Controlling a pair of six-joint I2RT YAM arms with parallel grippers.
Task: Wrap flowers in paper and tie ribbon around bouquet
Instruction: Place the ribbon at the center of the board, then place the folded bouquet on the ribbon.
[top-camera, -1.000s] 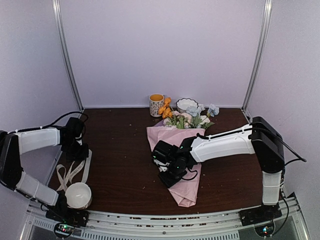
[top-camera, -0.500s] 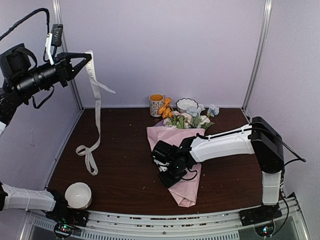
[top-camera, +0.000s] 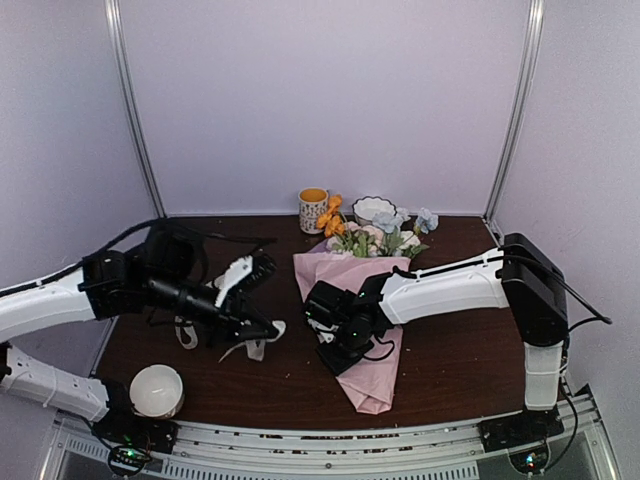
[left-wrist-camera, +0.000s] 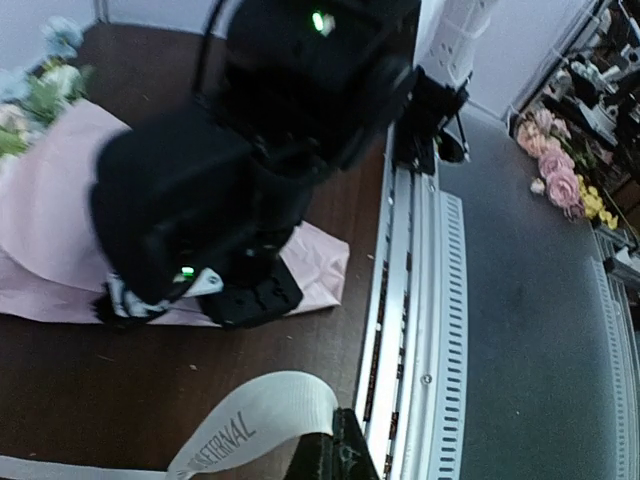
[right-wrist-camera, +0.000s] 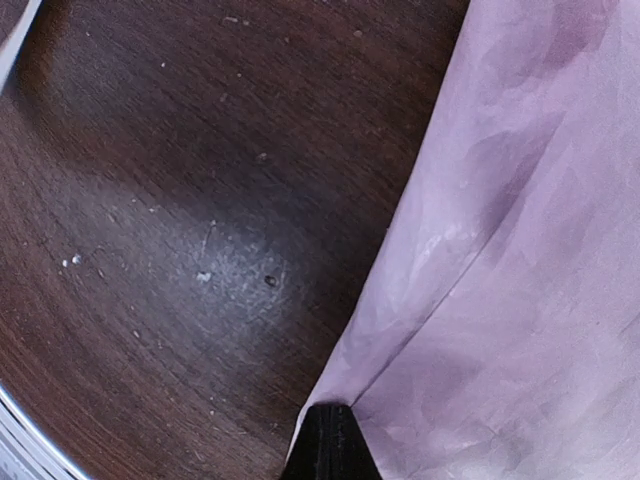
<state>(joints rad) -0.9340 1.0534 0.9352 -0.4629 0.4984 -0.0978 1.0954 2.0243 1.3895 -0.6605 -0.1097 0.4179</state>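
Observation:
The bouquet (top-camera: 368, 372) lies on the table as a cone of pink paper (top-camera: 345, 272), its narrow end toward the front. The flowers (top-camera: 385, 236), white, blue and orange, stick out at the far end. My right gripper (top-camera: 335, 338) rests at the cone's left edge and is shut on the paper (right-wrist-camera: 520, 250), which creases at the fingertips. My left gripper (top-camera: 268, 327) hovers well above table height just left of it, shut on the cream ribbon (top-camera: 256, 346). In the left wrist view, the ribbon (left-wrist-camera: 250, 430) curls out of the jaws, printed with letters. Its free end trails on the table.
A mug (top-camera: 313, 209) with an orange inside and a patterned bowl (top-camera: 373, 208) stand at the back edge. A white bowl (top-camera: 157, 388) sits at the front left corner. The metal front rail (left-wrist-camera: 420, 300) runs along the front of the table.
My left arm has swung down from high at the left, carrying the ribbon through the air toward the bouquet. The right arm has not moved.

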